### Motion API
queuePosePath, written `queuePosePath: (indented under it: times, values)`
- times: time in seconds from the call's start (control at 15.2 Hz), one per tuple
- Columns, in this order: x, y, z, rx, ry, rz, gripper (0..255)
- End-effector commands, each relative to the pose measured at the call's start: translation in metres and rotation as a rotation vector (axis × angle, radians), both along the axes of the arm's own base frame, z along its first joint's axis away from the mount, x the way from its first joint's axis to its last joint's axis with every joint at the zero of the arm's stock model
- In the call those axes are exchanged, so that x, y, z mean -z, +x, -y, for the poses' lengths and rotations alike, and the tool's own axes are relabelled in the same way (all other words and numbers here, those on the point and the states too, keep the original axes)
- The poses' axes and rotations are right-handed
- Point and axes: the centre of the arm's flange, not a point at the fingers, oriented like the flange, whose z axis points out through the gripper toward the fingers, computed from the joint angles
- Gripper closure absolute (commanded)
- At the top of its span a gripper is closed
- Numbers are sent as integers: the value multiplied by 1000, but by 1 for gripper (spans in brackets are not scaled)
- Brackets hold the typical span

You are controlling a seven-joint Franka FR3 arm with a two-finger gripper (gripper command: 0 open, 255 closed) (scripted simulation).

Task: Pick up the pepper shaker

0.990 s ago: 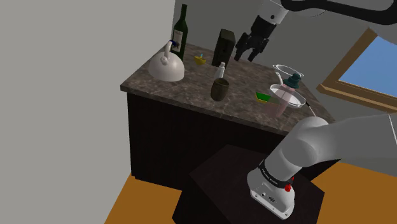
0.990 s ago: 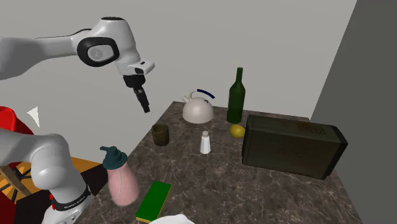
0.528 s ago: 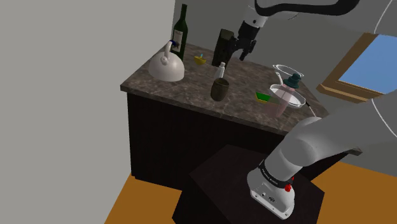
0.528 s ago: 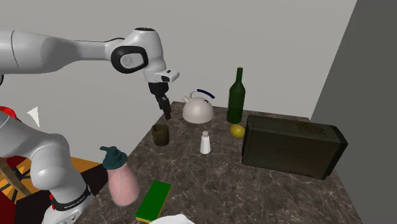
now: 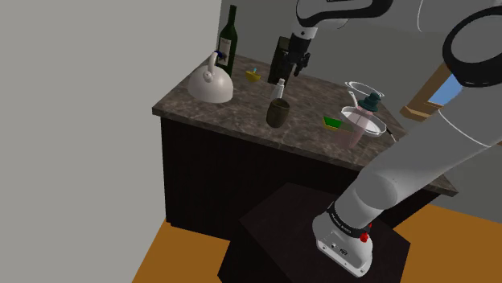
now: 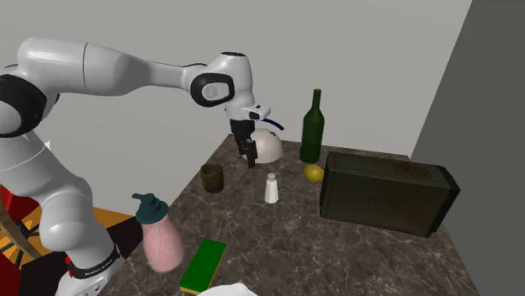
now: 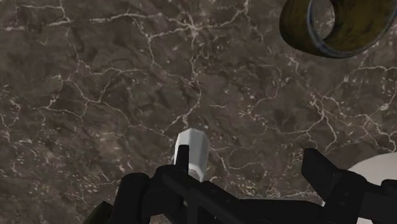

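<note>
The pepper shaker (image 6: 272,188) is a small white upright shaker standing in the middle of the dark marble counter (image 6: 278,244). In the shoulder view the pepper shaker (image 5: 280,87) stands just behind a dark cup (image 5: 277,112). My black gripper (image 6: 250,153) hangs open above the counter, up and toward the second exterior view's left of the shaker, not touching it. In the wrist view the gripper (image 7: 250,162) has its fingers wide apart, and the shaker (image 7: 195,149) sits below, partly behind one fingertip (image 7: 182,156). Nothing is held.
A white kettle (image 6: 262,145), a green wine bottle (image 6: 312,128), a lemon (image 6: 314,173) and a black box (image 6: 387,193) stand behind the shaker. The olive cup (image 6: 212,177), a pink spray bottle (image 6: 160,234) and a green sponge (image 6: 203,265) sit nearer the counter's edge.
The arm has swung toward the shoulder view's left and come down, bringing the gripper from near the counter's edge to just above the shaker. The fingers have stayed open.
</note>
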Motion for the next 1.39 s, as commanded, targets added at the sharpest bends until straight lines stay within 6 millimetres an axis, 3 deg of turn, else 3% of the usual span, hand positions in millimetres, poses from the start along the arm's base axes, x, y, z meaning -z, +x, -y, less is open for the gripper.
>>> queuePosePath:
  times: [0.0,0.33,0.86,0.99,1.06,1.32]
  values:
    - [12,20,19,11,-12,-15,0]
    - [40,68,58,39,-38,-52,0]
    - [80,69,59,40,-38,-52,0]
    - [80,69,59,40,-38,-52,0]
    - [80,70,59,40,-38,-52,255]
    - [80,70,59,40,-38,-52,255]
